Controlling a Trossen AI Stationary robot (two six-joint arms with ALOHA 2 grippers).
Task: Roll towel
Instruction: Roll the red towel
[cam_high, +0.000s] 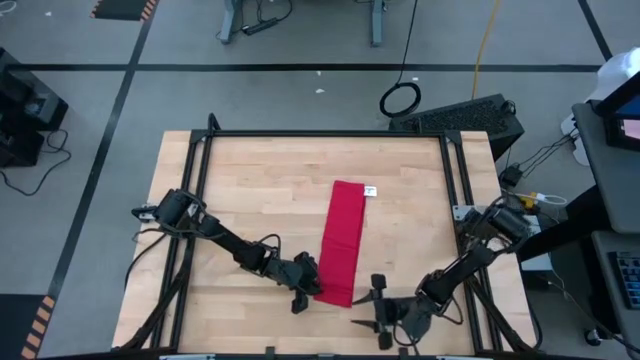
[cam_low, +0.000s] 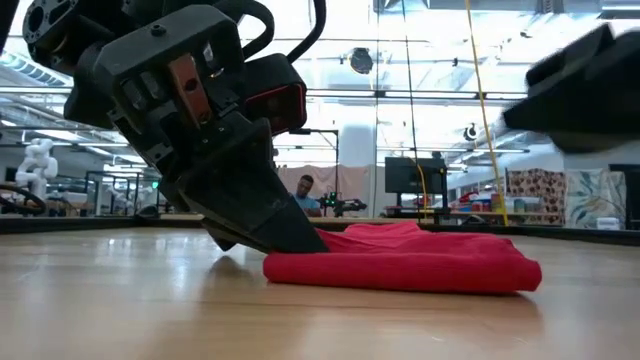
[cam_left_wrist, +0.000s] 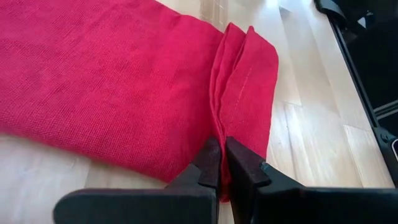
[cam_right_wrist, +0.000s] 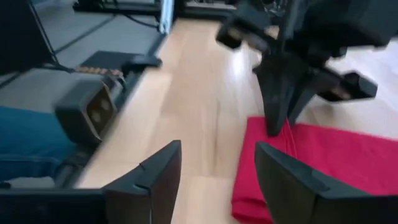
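Observation:
The red towel (cam_high: 342, 240) lies on the wooden table folded into a long narrow strip running from far to near, with its small white tag (cam_high: 371, 191) at the far end. My left gripper (cam_high: 312, 290) is at the strip's near end, on its left side, shut on the cloth. My right gripper (cam_high: 372, 305) stands open just right of the near end, with nothing between its fingers (cam_right_wrist: 158, 180). In the right wrist view the left gripper (cam_right_wrist: 278, 118) stands on the towel (cam_right_wrist: 323, 162) ahead. My left gripper pinches the towel's near end (cam_left_wrist: 225, 140) between its two fingers, where folded layers meet in a ridge; several layers show there. The fingers (cam_low: 265, 225) come slanting down from the table's left. The towel lies slack on the table, its near end slightly bunched (cam_low: 400, 262).
A black metal frame (cam_high: 320, 133) borders the table top. Bare wood lies left and right of the strip. Beyond the table, the low view shows a lab room with a seated person (cam_low: 305, 190) far behind.

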